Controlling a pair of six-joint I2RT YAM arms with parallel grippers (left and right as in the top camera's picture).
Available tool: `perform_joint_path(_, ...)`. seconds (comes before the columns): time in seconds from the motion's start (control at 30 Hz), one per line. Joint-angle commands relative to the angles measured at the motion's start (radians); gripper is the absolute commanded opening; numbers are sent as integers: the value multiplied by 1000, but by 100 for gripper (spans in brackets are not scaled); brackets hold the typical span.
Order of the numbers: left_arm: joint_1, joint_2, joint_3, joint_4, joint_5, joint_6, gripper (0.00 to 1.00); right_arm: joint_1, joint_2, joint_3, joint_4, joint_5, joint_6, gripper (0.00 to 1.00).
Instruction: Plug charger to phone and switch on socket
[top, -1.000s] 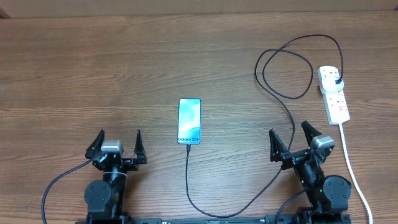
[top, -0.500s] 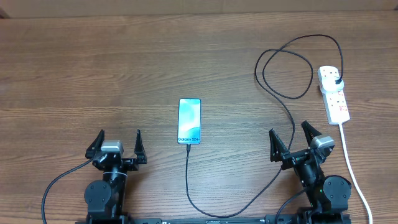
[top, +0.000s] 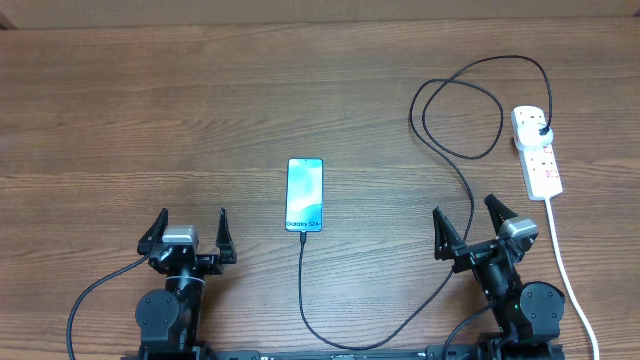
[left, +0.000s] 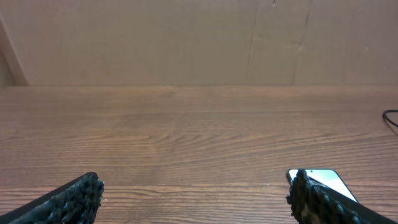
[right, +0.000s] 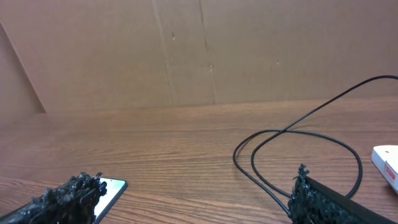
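Note:
The phone lies flat at the table's middle, its blue-teal screen up. The charger cable runs from the phone's near end, loops under the front edge, curls at the right and ends in a black plug seated in the socket, a white power strip at the far right. My left gripper is open and empty, left of the phone. My right gripper is open and empty, above the cable. The phone's corner shows in the left wrist view and the right wrist view. The cable loop shows in the right wrist view.
The strip's thick white cord runs down the right side past my right arm. A brown cardboard wall stands behind the wooden table.

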Motion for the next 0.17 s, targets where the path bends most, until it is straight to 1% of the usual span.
perform_joint_path(0.0, 10, -11, -5, -2, -6, 18, 100, 5, -11, -11, 6, 0, -1, 100)
perform_joint_path(0.13, 10, -11, -5, -2, -6, 18, 100, 5, -11, -11, 6, 0, -1, 100)
